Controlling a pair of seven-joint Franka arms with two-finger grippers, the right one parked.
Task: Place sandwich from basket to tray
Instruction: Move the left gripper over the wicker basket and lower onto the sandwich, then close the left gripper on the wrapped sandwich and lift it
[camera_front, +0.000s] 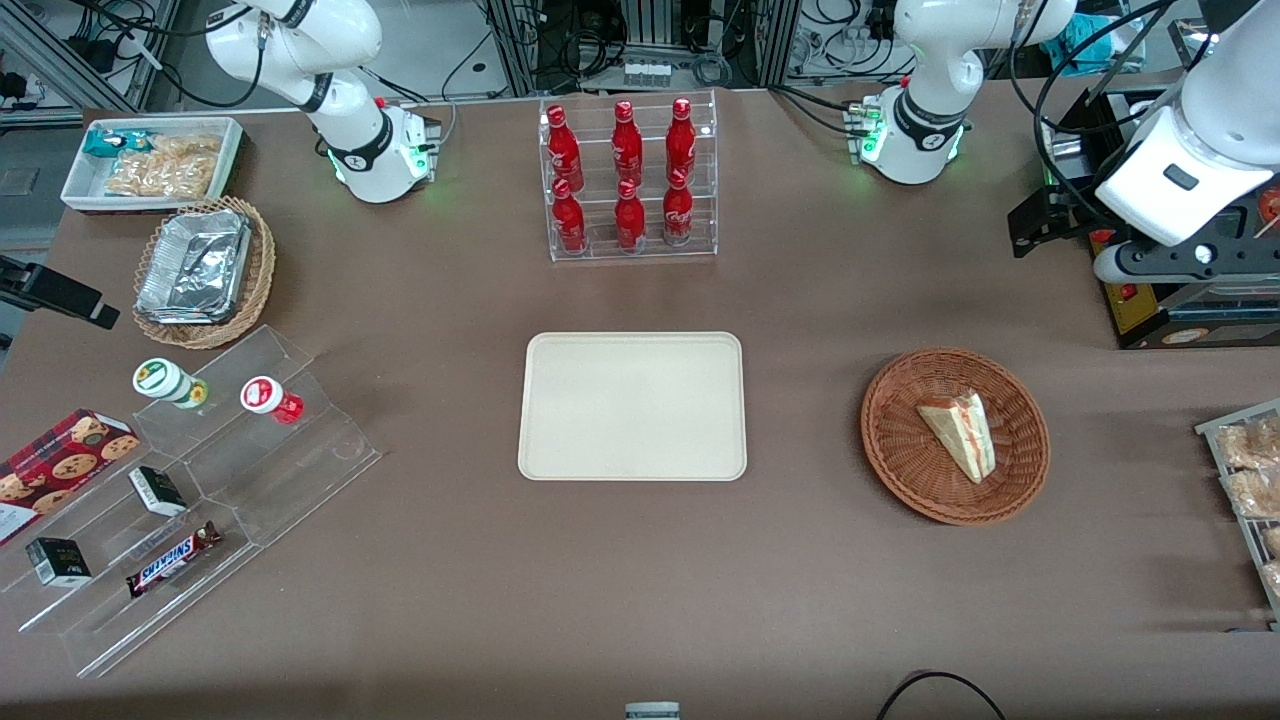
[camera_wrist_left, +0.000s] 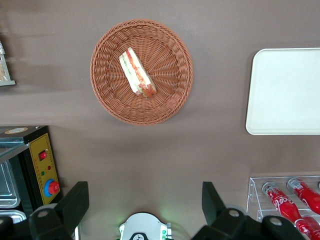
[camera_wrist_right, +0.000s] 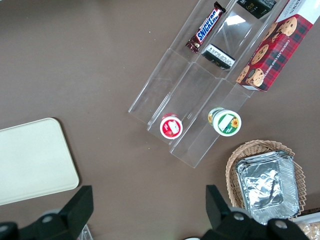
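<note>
resting on its side in the basket (camera_front: 955, 436), the sandwich (camera_front: 960, 432) awaits pickup; the tray (camera_front: 633, 405) lies bare, well apart on the surface (camera_front: 800, 600). the gripper (camera_wrist_left: 145, 207) hovers high above the working arm's end, its fingers (camera_wrist_left: 75, 202) spread wide and holding nothing. approach step: next move calls for descending over the wedge.

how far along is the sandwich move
Nothing looks done yet: the sandwich lies in the round wicker basket, and the cream tray holds nothing. Nothing is in hand: the left arm's tool hangs open high above the table, nearer its own base than the basket, gripping nothing. Left: descend to the basket, grasp the sandwich, carry it to the tray and release.
</note>
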